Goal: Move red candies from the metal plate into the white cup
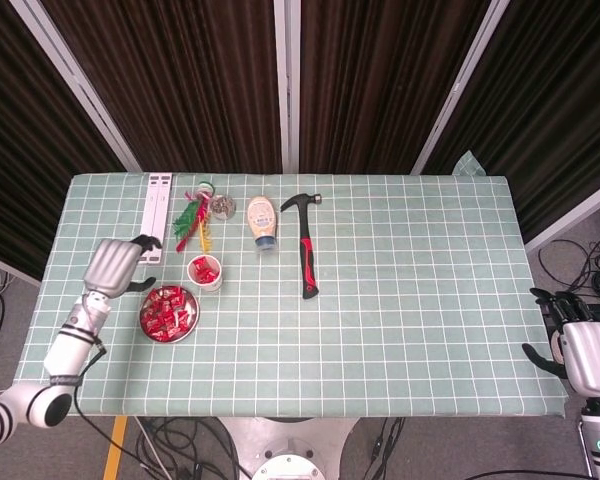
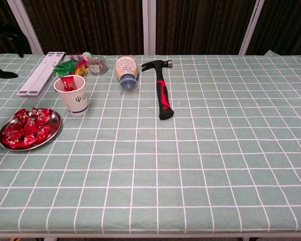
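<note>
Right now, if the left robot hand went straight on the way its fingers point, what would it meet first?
Probably the white bar: the left robot hand points its dark fingertips toward it. Height above the table is unclear.
</note>
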Motion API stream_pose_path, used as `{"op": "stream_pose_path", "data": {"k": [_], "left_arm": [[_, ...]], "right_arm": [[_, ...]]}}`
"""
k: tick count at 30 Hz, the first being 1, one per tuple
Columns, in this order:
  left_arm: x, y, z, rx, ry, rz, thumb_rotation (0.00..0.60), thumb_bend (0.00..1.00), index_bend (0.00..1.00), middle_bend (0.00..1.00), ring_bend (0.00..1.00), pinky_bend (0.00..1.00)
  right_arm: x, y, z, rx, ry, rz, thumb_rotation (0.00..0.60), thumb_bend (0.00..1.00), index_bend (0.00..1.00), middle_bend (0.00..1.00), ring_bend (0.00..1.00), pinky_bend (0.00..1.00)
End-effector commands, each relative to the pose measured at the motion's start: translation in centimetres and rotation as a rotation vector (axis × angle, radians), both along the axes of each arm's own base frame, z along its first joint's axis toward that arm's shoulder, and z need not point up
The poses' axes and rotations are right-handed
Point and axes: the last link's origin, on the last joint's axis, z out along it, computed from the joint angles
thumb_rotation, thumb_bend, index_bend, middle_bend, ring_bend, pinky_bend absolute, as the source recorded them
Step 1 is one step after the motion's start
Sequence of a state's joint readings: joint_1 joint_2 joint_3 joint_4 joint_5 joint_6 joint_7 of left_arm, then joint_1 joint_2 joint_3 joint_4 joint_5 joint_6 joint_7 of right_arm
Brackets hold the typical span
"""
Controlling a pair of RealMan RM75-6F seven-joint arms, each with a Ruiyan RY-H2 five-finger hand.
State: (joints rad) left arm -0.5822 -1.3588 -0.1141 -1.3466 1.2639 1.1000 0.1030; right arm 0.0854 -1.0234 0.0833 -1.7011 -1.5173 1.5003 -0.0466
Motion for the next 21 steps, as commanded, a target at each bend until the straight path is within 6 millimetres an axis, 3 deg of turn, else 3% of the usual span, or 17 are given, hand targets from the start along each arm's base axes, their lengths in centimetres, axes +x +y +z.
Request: {"op": "stream_pose_path", "data": {"k": [1, 8, 21], "left_arm": [[-2.3, -2.5, 0.6, 0.001, 0.025, 0.04, 0.6, 0.19, 0.47, 0.53, 0.91, 1.0], [-3.7, -5.0, -2.5, -0.139, 0.09, 0.025, 0.6, 0.19, 0.48, 0.53, 0.91, 1.0], [-3.1, -3.5, -5.9, -0.234, 0.146, -0.033, 0.6, 0.22, 0.43, 0.45, 0.9, 1.0]], "right_arm": [[0.1, 0.0, -0.1, 0.001, -0.001, 0.003, 0.6, 0.09, 0.2, 0.32, 0.21, 0.5], [0.3, 0.0, -0.3, 0.006, 0.0, 0.008, 0.6, 0.09, 0.2, 0.32, 0.21, 0.5], [0.4, 0.3, -0.1, -0.003, 0.006, 0.001, 0.6, 0.09, 0.2, 0.33, 0.22, 0.5]]}}
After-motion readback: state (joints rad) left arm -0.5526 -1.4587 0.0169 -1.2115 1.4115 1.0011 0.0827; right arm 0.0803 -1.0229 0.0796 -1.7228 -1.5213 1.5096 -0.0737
